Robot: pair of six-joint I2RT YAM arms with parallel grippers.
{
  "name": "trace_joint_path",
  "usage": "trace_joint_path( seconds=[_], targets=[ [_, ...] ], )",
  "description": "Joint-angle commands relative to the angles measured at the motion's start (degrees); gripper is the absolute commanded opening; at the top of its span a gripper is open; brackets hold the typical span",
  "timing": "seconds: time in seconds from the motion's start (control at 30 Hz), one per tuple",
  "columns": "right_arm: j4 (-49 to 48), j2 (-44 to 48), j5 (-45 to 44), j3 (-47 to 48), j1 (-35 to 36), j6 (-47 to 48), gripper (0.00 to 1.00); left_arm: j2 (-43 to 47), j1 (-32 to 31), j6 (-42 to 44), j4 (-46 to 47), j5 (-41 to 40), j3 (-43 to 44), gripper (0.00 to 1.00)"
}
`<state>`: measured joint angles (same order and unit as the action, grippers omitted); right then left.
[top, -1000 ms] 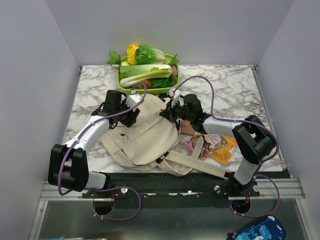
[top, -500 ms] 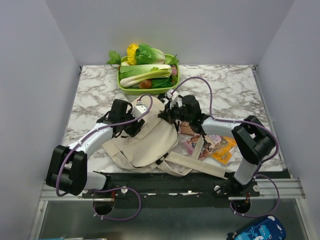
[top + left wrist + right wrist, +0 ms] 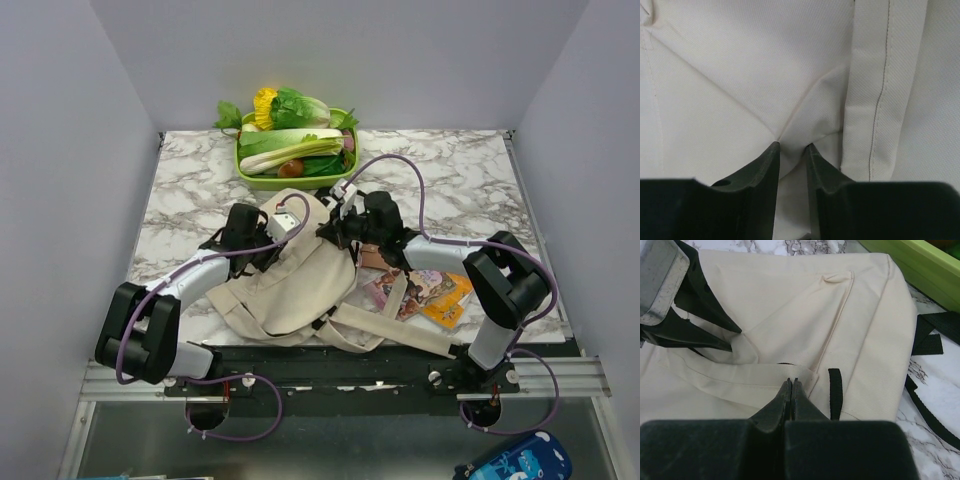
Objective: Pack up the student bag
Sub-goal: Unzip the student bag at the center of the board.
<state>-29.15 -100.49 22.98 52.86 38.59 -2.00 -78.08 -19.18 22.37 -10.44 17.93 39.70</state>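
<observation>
Lift with left tool (image 3: 792,146), clamped on a pinched fold of the bag (image 3: 290,280) lying on the tabletop (image 3: 470,170); hold right tool (image 3: 791,381), pressed together at the hem, steady; spread gently to open it without slipping.

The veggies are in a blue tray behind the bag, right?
Not blue: the tray is green. The top view shows it, with the veggies in it, behind the bag.
</observation>
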Motion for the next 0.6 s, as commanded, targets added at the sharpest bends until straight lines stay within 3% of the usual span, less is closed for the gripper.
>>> trace_joint_path(
  seconds=[0.0, 0.03, 0.07, 0.4, 0.5, 0.57],
  targets=[
    [-3.11, 1.87, 1.71, -1.53, 0.35, 0.24, 0.01, -1.20, -0.25, -0.13, 4.89, -7.82, -2.08, 0.25],
    [-3.11, 1.96, 1.89, -1.62, 0.35, 0.24, 0.01, -0.67, -0.33, -0.40, 5.25, -8.09, -2.09, 0.08],
    [-3.02, 1.96, 1.89, -1.71, 0.35, 0.33, 0.01, -0.14, -0.33, -0.83, 5.43, -8.26, -2.17, 0.00],
    [-1.88, 2.05, 0.14, -2.67, 0.44, 3.93, 0.01, 6.10, 1.69, -6.37, -1.33, -6.87, 4.49, 0.00],
    [-1.35, 2.05, -1.10, -3.03, 0.44, 4.55, 0.03, 6.71, 3.27, -8.74, -4.32, -3.62, 7.13, 0.00],
    [-1.09, 1.79, -1.89, -2.77, 0.44, 4.46, 0.13, 6.98, 3.71, -9.62, -6.08, -2.47, 8.19, 0.00]
  ],
)
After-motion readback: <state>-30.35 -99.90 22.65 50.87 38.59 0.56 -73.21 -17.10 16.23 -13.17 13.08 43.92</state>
